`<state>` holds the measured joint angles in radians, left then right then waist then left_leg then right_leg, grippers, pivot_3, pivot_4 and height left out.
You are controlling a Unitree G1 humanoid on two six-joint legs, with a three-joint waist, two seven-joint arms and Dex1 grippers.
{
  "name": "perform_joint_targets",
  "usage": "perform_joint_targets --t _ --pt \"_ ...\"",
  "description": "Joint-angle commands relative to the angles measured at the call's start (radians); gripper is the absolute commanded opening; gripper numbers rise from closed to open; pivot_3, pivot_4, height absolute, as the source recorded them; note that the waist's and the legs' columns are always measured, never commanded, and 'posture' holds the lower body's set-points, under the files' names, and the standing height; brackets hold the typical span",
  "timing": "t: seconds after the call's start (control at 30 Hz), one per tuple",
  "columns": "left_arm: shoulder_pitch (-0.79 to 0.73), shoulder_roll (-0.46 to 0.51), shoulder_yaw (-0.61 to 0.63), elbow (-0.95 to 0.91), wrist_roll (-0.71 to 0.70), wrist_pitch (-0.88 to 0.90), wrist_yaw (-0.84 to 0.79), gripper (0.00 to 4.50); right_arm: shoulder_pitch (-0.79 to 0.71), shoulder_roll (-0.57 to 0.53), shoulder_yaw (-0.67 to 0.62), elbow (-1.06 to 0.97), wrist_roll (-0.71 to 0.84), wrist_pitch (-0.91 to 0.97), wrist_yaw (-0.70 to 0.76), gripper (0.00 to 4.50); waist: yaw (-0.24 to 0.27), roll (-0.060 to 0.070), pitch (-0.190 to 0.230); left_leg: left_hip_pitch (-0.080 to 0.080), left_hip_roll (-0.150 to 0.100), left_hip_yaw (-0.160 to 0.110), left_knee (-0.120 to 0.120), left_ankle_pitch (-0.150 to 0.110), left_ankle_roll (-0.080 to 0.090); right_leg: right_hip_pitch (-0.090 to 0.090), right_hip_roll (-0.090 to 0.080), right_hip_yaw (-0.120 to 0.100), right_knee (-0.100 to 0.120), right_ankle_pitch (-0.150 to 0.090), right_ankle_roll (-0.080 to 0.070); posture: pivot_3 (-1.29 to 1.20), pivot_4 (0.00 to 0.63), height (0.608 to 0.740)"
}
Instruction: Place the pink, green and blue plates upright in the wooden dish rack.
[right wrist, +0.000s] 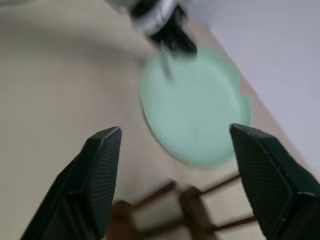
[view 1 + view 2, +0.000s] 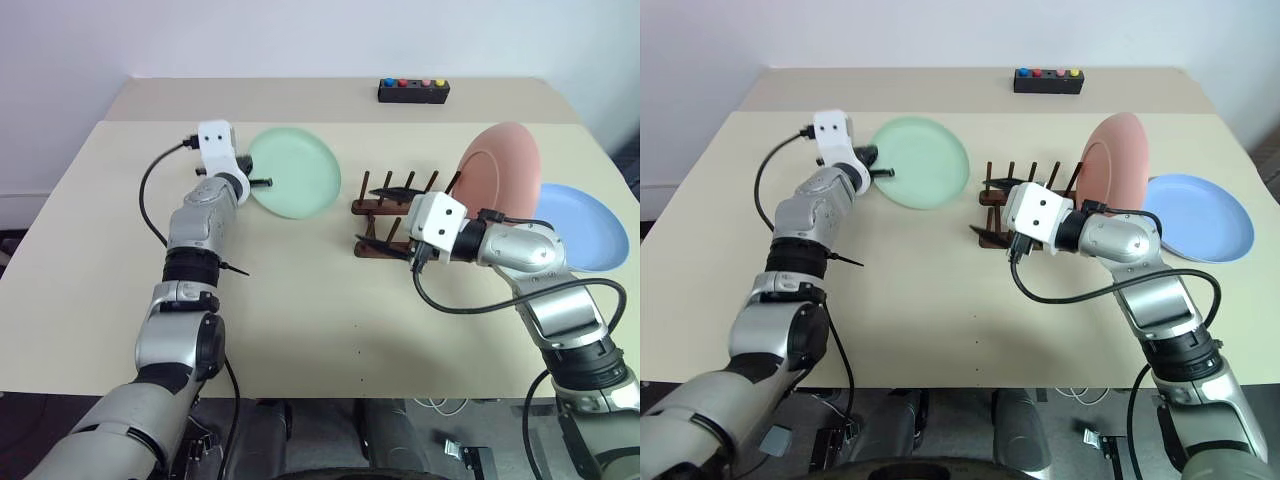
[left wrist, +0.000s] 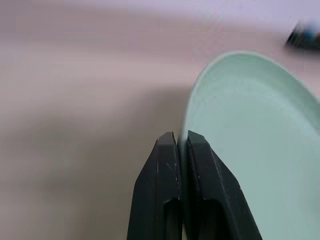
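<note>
Beige tabletop (image 2: 300,320): left end effector (image 3: 182,145) clamps the green plate (image 2: 292,172) rim; right end effector (image 1: 175,145) gapes empty above the wooden dish rack (image 2: 385,205).

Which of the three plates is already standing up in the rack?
The pink plate, upright at the right end of the wooden dish rack. The green plate is pinched at its rim by the left end effector; the blue plate lies flat.

Head stereo pair high over table (image 2: 300,330); both close wrist views sharing green plate (image 3: 250,140).
</note>
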<state>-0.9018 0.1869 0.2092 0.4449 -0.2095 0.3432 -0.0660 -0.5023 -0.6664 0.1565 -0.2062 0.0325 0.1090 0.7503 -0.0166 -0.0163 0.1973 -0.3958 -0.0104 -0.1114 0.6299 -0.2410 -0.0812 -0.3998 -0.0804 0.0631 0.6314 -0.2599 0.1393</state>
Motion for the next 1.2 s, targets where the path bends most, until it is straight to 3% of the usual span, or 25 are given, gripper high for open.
perform_joint_targets --t 0.03,0.17,0.3,0.63,0.73,0.9,1.2 --pt "0.012 -0.004 -0.018 -0.233 0.027 -0.059 0.04 0.03 -0.045 0.021 0.01 0.025 -0.086 -0.075 -0.056 3.52 0.003 0.0 0.0 0.0 0.0 0.0 0.0 0.0 0.0 0.0 0.0 0.0 0.0 0.0 0.0 0.0 0.15 0.734" --pt "0.088 -0.045 -0.073 -0.508 0.056 -0.064 0.076 0.03 -0.105 0.046 0.051 0.079 -0.215 -0.184 -0.126 3.52 0.003 0.0 0.0 -0.001 0.0 0.0 0.0 0.0 0.0 0.0 0.0 0.0 -0.001 0.0 0.0 0.0 0.15 0.734" --pt "0.154 -0.062 -0.158 -0.65 0.117 -0.053 0.083 0.03 -0.158 0.075 0.075 0.113 -0.318 -0.267 -0.198 3.52 0.002 0.0 0.0 0.0 0.0 0.0 0.0 0.0 -0.001 0.0 0.0 0.0 0.0 0.0 0.0 0.0 0.15 0.734" --pt "0.201 -0.133 -0.254 -0.76 0.11 0.034 0.049 0.03 -0.176 0.103 0.12 0.179 -0.424 -0.373 -0.233 3.52 0.001 0.0 0.0 0.0 0.0 0.0 0.001 0.0 0.0 0.001 0.0 0.0 0.0 0.0 0.0 0.0 0.15 0.734" --pt "0.2 -0.145 -0.249 -0.769 0.113 0.047 0.045 0.0 -0.168 0.102 0.118 0.177 -0.426 -0.381 -0.23 2.65 0.001 0.0 0.0 0.0 0.0 0.0 0.001 0.0 0.0 0.001 0.0 0.0 0.0 0.0 0.0 0.0 0.15 0.734" --pt "0.195 -0.15 -0.235 -0.764 0.114 0.055 0.043 0.0 -0.156 0.096 0.112 0.174 -0.439 -0.383 -0.236 0.11 -0.002 0.0 0.0 0.0 0.0 0.0 0.0 0.0 0.0 0.001 0.0 0.0 0.0 0.0 0.0 0.0 0.15 0.734" --pt "0.196 -0.155 -0.23 -0.764 0.112 0.06 0.038 0.0 -0.145 0.095 0.109 0.167 -0.435 -0.381 -0.223 0.05 0.001 0.0 0.0 0.0 0.0 0.0 0.001 0.0 0.0 0.001 0.0 0.0 0.0 0.0 0.0 0.0 0.15 0.734"
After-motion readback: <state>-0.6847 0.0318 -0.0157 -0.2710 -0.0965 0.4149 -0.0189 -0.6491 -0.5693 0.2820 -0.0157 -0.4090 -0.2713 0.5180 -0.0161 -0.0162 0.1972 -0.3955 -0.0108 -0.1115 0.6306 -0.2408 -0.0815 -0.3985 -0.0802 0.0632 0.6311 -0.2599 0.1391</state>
